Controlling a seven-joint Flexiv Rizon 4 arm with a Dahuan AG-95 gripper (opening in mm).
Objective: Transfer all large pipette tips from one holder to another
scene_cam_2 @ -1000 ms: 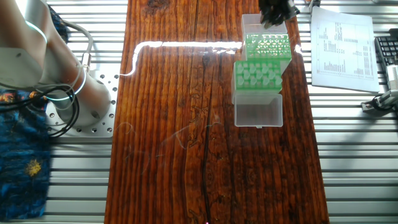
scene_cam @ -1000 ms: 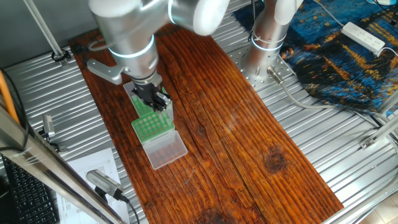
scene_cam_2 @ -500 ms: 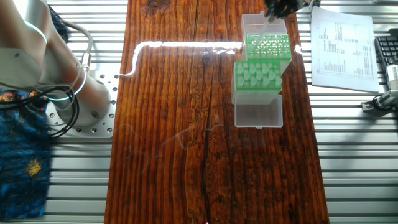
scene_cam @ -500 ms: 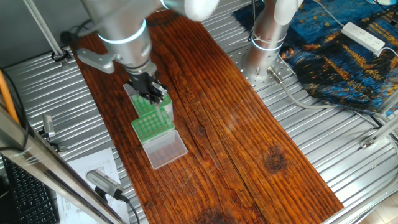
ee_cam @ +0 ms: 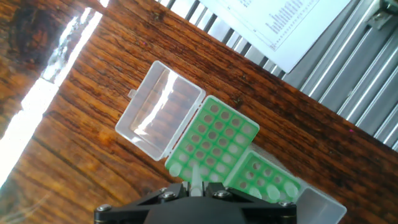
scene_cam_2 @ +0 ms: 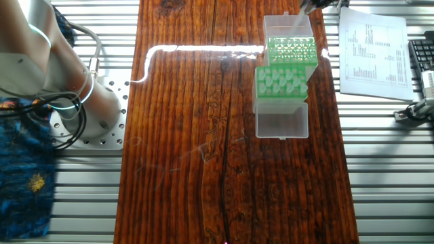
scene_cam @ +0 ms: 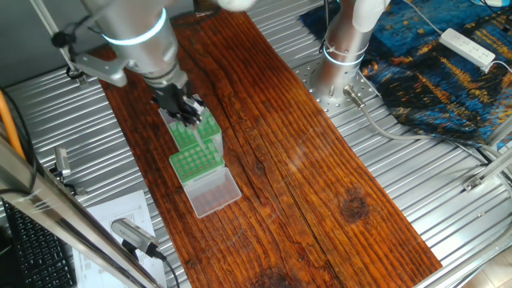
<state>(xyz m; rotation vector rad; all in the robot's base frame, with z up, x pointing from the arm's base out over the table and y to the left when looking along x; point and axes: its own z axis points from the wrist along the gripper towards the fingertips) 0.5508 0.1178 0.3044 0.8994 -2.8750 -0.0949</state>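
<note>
Robotics lab bench, probably. Wooden tabletop [scene_cam: 320, 176] laid over ribbed metal framing [scene_cam: 448, 200]. Arm base [scene_cam: 340, 56] bolted beside the tabletop's edge. Green pipette-tip racks [scene_cam_2: 285, 68] on the tabletop suggest lab work. Printed sheet [scene_cam_2: 373, 51] and keyboard [scene_cam_2: 422, 61] just off the tabletop's side nearest the racks. White power strip [scene_cam: 468, 46] on patterned blue cloth [scene_cam: 432, 72] beyond the arm base.

On the dark wooden desk [scene_cam: 320, 176] two green tip racks [scene_cam: 196, 148] stand end to end near the left edge, an open clear lid [scene_cam: 214, 194] lying at their near end. The black gripper [scene_cam: 182, 108] hangs over the far rack, fingers pointing down.
</note>
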